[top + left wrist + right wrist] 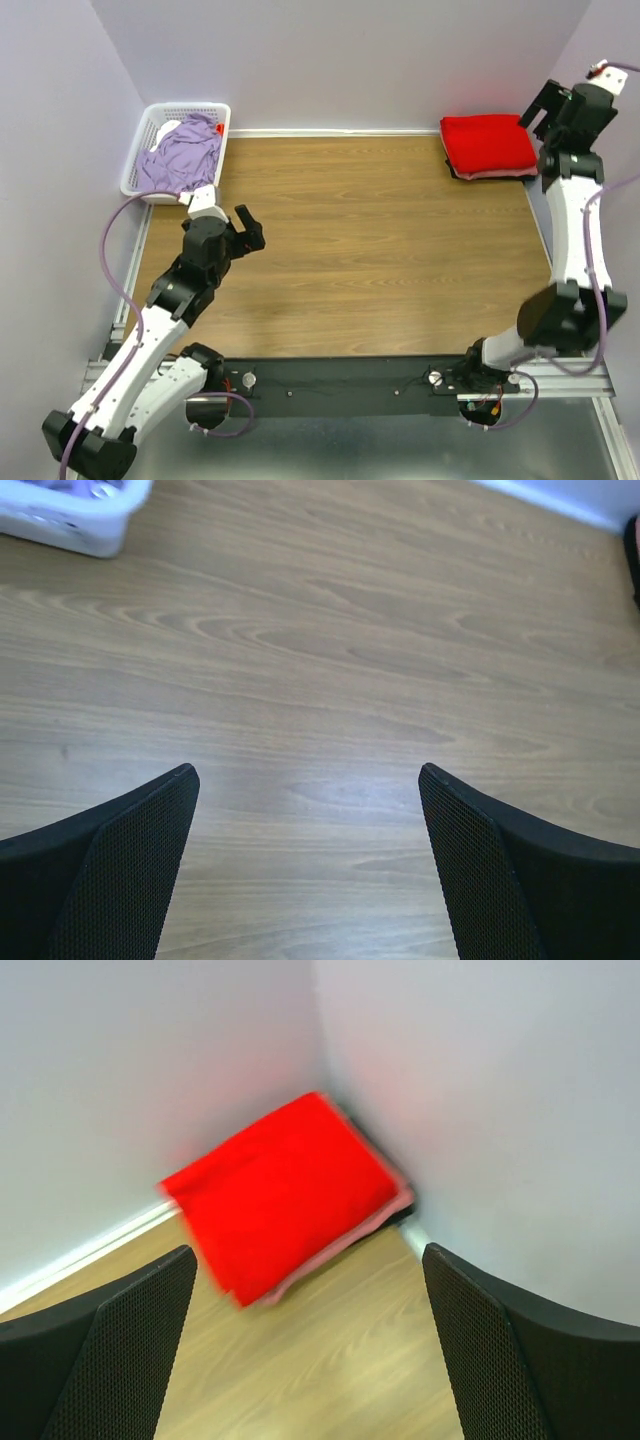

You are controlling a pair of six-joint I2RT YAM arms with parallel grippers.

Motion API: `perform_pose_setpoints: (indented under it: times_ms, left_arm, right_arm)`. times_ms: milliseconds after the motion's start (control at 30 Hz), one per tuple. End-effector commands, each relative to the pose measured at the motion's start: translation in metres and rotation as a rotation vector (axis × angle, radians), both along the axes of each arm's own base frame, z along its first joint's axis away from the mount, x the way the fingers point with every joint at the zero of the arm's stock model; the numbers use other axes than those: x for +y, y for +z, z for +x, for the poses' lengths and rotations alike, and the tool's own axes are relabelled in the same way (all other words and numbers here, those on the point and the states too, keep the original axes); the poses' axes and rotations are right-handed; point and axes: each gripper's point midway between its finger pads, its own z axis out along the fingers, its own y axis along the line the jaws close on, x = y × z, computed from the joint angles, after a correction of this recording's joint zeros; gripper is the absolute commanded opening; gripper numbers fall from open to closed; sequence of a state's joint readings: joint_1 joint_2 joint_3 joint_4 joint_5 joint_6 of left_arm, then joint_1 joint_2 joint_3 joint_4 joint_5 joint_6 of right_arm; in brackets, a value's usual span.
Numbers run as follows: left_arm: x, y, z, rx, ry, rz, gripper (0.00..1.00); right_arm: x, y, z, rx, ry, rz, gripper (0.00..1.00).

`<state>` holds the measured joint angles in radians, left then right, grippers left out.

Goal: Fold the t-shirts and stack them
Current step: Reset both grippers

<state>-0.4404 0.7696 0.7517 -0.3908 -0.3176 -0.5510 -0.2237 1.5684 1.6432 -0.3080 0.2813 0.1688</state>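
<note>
Basket [137, 172] with the lavender t-shirt [182, 152] lies, in top view, beyond and left of the left gripper [247, 226], the nearer arm. Left wrist: jaws fully spread, empty, above the counter [330, 660]. Right wrist: right gripper [310, 1255] spread, empty, facing the red t-shirt [285, 1195] stacked on the salmon-pink t-shirt [345, 1244].

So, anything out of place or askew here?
Nothing damaged or spilled. The red t-shirt sits folded on the pink one in the far right corner; the lavender t-shirt lies crumpled in the basket, unfolded.

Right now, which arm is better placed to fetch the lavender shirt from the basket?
Left: left gripper hovers open near the basket holding the lavender shirt; right gripper sits far across.
</note>
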Motion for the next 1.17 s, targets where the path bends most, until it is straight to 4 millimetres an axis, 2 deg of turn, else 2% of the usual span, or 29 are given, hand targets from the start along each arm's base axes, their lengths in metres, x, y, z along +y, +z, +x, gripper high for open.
perform_pose_setpoints:
  times_ms: [0, 67, 100, 133, 167, 200, 267, 300, 333, 400, 500, 533, 633, 667, 900, 1133]
  left_arm:
    - [0.032, 0.039, -0.008, -0.101, 0.156, -0.015, 0.98]
    - [0.048, 0.050, -0.018, -0.142, 0.216, -0.024, 0.98]
    - [0.053, 0.053, -0.022, -0.156, 0.234, -0.027, 0.98]
    - [0.059, 0.064, -0.029, -0.191, 0.249, -0.045, 0.98]
    - [0.065, 0.068, -0.034, -0.204, 0.271, -0.041, 0.98]
    - [0.071, 0.079, -0.040, -0.241, 0.284, -0.049, 0.98]
    - [0.077, 0.087, -0.046, -0.273, 0.295, -0.046, 0.98]
    - [0.082, 0.094, -0.051, -0.300, 0.305, -0.052, 0.98]
    - [0.084, 0.100, -0.053, -0.320, 0.304, -0.036, 0.98]
    - [0.086, 0.112, -0.058, -0.347, 0.294, -0.035, 0.98]
    - [0.088, 0.117, -0.062, -0.368, 0.290, -0.029, 0.98]
    - [0.088, 0.120, -0.065, -0.384, 0.282, -0.037, 0.98]
    - [0.088, 0.128, -0.071, -0.434, 0.257, -0.055, 0.98]
    - [0.087, 0.130, -0.073, -0.447, 0.251, -0.059, 0.98]
    - [0.079, 0.122, -0.080, -0.464, 0.207, -0.117, 0.98]
    - [0.084, 0.118, -0.088, -0.494, 0.219, -0.153, 0.98]
  right_arm:
    - [0.051, -0.006, -0.039, -0.040, 0.173, 0.182, 1.00]
    - [0.066, -0.004, -0.058, -0.067, 0.215, 0.222, 1.00]
    - [0.079, 0.013, -0.076, -0.115, 0.263, 0.224, 1.00]
    - [0.084, -0.005, -0.084, -0.091, 0.263, 0.259, 1.00]
    - [0.087, -0.007, -0.093, -0.096, 0.270, 0.263, 1.00]
    - [0.094, -0.011, -0.111, -0.108, 0.284, 0.266, 1.00]
    - [0.097, -0.020, -0.131, -0.111, 0.269, 0.271, 1.00]
    - [0.100, -0.012, -0.148, -0.149, 0.269, 0.259, 1.00]
    - [0.102, -0.026, -0.158, -0.118, 0.263, 0.272, 1.00]
    - [0.106, -0.025, -0.178, -0.123, 0.269, 0.250, 1.00]
    - [0.115, -0.042, -0.196, -0.081, 0.295, 0.246, 1.00]
    - [0.117, -0.035, -0.208, -0.114, 0.299, 0.235, 1.00]
    - [0.117, -0.035, -0.226, -0.145, 0.283, 0.217, 1.00]
    - [0.118, -0.028, -0.236, -0.181, 0.279, 0.196, 1.00]
    - [0.119, -0.024, -0.263, -0.194, 0.261, 0.166, 1.00]
    - [0.127, -0.019, -0.269, -0.209, 0.296, 0.173, 1.00]
